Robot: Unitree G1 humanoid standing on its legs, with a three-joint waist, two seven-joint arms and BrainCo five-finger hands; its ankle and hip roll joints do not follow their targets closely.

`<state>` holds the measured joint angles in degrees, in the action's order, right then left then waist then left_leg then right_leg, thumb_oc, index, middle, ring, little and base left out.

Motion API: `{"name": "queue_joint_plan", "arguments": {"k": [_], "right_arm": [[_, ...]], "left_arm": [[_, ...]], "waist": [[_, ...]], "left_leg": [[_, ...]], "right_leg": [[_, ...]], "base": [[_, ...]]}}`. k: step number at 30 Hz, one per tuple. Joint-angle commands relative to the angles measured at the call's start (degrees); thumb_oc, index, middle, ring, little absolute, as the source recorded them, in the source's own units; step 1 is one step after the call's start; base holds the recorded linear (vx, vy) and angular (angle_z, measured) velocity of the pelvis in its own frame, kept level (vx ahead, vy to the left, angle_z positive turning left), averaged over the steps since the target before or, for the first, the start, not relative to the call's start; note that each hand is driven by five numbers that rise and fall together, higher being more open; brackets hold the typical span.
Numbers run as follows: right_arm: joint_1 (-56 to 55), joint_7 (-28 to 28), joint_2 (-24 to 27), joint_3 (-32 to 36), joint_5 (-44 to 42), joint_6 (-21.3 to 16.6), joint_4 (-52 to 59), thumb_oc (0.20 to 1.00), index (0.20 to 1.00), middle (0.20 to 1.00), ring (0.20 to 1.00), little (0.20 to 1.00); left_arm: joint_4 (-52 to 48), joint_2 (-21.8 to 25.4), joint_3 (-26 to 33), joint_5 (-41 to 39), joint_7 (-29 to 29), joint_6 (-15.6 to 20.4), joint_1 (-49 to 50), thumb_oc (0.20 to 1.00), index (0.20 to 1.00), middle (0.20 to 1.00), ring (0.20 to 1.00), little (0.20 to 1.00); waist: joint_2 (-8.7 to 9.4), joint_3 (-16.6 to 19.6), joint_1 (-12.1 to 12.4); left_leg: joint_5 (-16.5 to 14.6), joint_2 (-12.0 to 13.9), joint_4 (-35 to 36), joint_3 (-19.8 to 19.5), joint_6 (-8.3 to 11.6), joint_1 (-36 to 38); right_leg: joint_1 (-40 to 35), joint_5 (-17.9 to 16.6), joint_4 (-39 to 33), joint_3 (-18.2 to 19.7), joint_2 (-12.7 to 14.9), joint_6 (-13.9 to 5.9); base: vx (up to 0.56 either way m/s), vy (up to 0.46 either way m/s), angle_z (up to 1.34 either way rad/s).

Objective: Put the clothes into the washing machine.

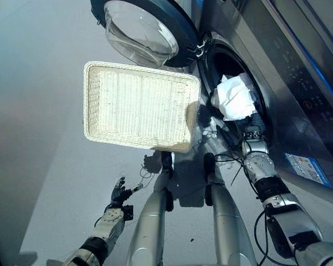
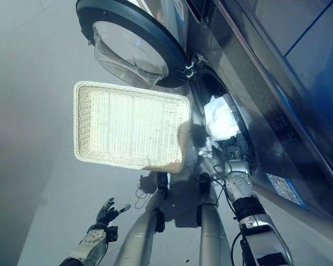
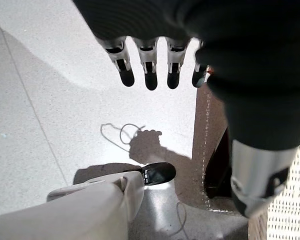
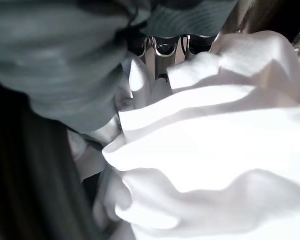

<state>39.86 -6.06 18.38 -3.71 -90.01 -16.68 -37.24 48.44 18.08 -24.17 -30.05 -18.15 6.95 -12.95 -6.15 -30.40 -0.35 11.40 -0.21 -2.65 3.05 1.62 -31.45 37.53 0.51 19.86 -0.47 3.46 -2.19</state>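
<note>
The washer (image 1: 299,72) runs along the right side, its round door (image 1: 147,30) swung wide open toward the left. Raised well above the floor (image 1: 39,138) just in front of the door sits a pale wicker basket (image 1: 139,105), nothing in it as far as I can see.

The white cloth (image 1: 234,98) is bunched up in the mouth of the drum, partly in and partly spilling over the rim. The right hand (image 1: 254,145) is pushed up into the opening right below the cloth. In the right wrist view the fabric (image 4: 215,150) is piled over the fingers, so honestly can't tell if they're gripping it or just pressed in.

The left hand (image 1: 120,193) hangs low over the floor, well away from the basket, fingers (image 3: 150,75) straight and relaxed, holding nothing.
</note>
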Motion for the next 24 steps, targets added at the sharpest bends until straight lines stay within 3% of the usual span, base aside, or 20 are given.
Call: {"name": "queue_joint_plan", "arguments": {"k": [1, 6, 7, 10, 11, 12, 14, 15, 16, 18, 21, 24], "right_arm": [[4.55, -0.49, 7.54, 4.42, 2.04, -3.57, 0.58, 0.2, 0.2, 0.2, 0.2, 0.2], [10.88, 0.82, 9.92, 4.7, -9.02, -6.51, -4.61, 0.2, 0.2, 0.2, 0.2, 0.2], [13.39, 1.73, 10.49, 5.2, -13.09, -8.9, -6.24, 0.2, 0.2, 0.2, 0.2, 0.2], [16.88, 3.89, 11.92, 5.88, -19.47, -12.29, -7.67, 0.2, 0.2, 0.2, 0.2, 0.2], [19.12, 4.58, 13.37, 6.67, -22.92, -16.83, -8.37, 0.2, 0.2, 0.2, 0.2, 0.2], [20.33, 4.43, 14.14, 7.3, -22.99, -18.8, -8.11, 0.2, 0.2, 0.2, 0.2, 0.2], [20.6, 4.26, 14.44, 7.58, -22.99, -19.86, -8.09, 0.2, 0.2, 0.2, 0.2, 0.2], [22.24, 3.58, 16.4, 8.94, -22.99, -24.84, -7.16, 0.2, 0.2, 0.2, 0.2, 0.2], [22.86, 3.08, 17.5, 9.61, -22.99, -27.46, -6.39, 0.2, 0.2, 0.2, 0.2, 0.2], [23.24, 2.52, 18.89, 10.11, -22.99, -30.69, -6.12, 0.2, 0.2, 0.2, 0.2, 0.2], [23.11, -1.94, 22.57, 11.97, -22.99, -39.01, -3.9, 0.2, 0.2, 0.2, 0.2, 0.2], [22.53, -5.63, 24.54, 13.26, -22.99, -42.8, -2.34, 0.2, 0.2, 0.2, 0.2, 0.2]], "left_arm": [[0.93, -0.23, -1.16, -0.47, -0.92, -0.05, -1.74, 1.0, 1.0, 1.0, 1.0, 1.0], [-0.05, -0.21, -3.38, -1.6, -1.33, -0.37, -2.32, 1.0, 1.0, 1.0, 1.0, 1.0], [-0.82, -0.3, -4.25, -1.54, -1.51, -0.17, -1.79, 1.0, 1.0, 1.0, 1.0, 1.0], [-2.13, 0.08, -5.31, -1.82, -1.73, -0.02, -1.28, 1.0, 1.0, 1.0, 1.0, 1.0], [-3.33, 0.57, -6.17, -1.9, -1.67, -0.14, -0.17, 1.0, 1.0, 1.0, 1.0, 1.0], [-4.25, 0.95, -6.45, -2.22, -1.69, -0.4, 0.28, 1.0, 1.0, 1.0, 1.0, 1.0], [-4.68, 1.12, -6.7, -2.29, -1.73, -0.63, 0.62, 1.0, 1.0, 1.0, 1.0, 1.0], [-6.61, 2.55, -7.24, -2.13, -1.01, -1.32, 2.2, 1.0, 1.0, 1.0, 1.0, 1.0], [-7.52, 3.31, -7.38, -2.11, -0.43, -1.59, 3.1, 1.0, 1.0, 1.0, 1.0, 1.0], [-8.04, 3.91, -7.32, -2.0, 0.25, -1.47, 3.89, 1.0, 1.0, 1.0, 1.0, 1.0], [-9.77, 5.37, -7.0, -2.11, 1.51, -1.76, 5.4, 1.0, 1.0, 1.0, 1.0, 1.0], [-10.88, 6.07, -6.89, -2.15, 2.03, -2.26, 5.76, 1.0, 1.0, 1.0, 1.0, 1.0]], "waist": [[-0.87, 0.61, 0.9], [-3.09, 0.61, 2.73], [-4.11, 0.61, 3.41], [-5.4, 0.61, 4.16], [-6.34, 0.61, 4.68], [-6.82, 0.61, 4.89], [-6.97, 0.61, 4.97], [-7.7, 0.61, 5.24], [-7.94, 0.61, 5.27], [-8.09, 0.61, 5.23], [-7.78, 0.61, 4.69], [-7.48, 0.61, 4.17]], "left_leg": [[-5.81, -4.63, -6.5, -1.26, -0.1, -2.16], [-5.31, -4.78, -8.34, -1.66, 0.37, -5.74], [-5.99, -4.86, -9.03, -1.67, 0.5, -6.34], [-5.44, -4.75, -9.43, -1.62, 0.66, -7.85], [-6.05, -4.71, -10.04, -1.6, 0.81, -8.06], [-5.6, -4.61, -10.18, -1.6, 0.81, -8.68], [-6.19, -4.65, -10.41, -1.66, 0.85, -8.41], [-6.39, -4.5, -10.64, -1.6, 0.92, -8.5], [-6.64, -4.5, -10.78, -1.6, 0.96, -8.25], [-6.78, -4.38, -10.87, -1.55, 1.01, -8.09], [-7.13, -4.06, -11.07, -1.26, 1.11, -7.6], [-6.89, -3.88, -11.43, -1.18, 1.12, -7.65]], "right_leg": [[-0.14, -6.12, -7.03, -5.53, -0.04, -1.0], [2.83, -3.86, -3.31, -7.09, 0.21, -0.27], [3.64, -2.03, -1.35, -7.57, 0.38, -0.09], [5.38, -1.41, 0.24, -8.02, 0.32, 0.35], [6.05, -0.03, 1.85, -8.3, 0.5, 0.4], [6.73, -0.18, 2.29, -8.49, 0.47, 0.57], [6.62, 0.65, 2.9, -8.43, 0.52, 0.53], [7.08, 1.43, 4.0, -8.58, 0.47, 0.78], [6.99, 1.88, 4.44, -8.62, 0.43, 0.86], [7.0, 2.03, 4.7, -8.62, 0.38, 0.91], [6.58, 2.17, 4.78, -8.56, 0.16, 1.03], [6.6, 1.48, 4.67, -8.38, 0.04, 1.18]], "base": [[0.05, -0.037, -0.05], [0.07, -0.069, -0.06], [0.06, -0.074, 0.09], [0.05, -0.075, 0.2], [0.05, -0.073, 0.18], [0.05, -0.064, 0.13], [0.04, -0.046, 0.06], [0.07, -0.076, 0.03], [0.02, -0.067, 0.01], [0.01, -0.016, 0.0], [0.03, -0.013, -0.03], [0.02, -0.001, -0.02]]}}
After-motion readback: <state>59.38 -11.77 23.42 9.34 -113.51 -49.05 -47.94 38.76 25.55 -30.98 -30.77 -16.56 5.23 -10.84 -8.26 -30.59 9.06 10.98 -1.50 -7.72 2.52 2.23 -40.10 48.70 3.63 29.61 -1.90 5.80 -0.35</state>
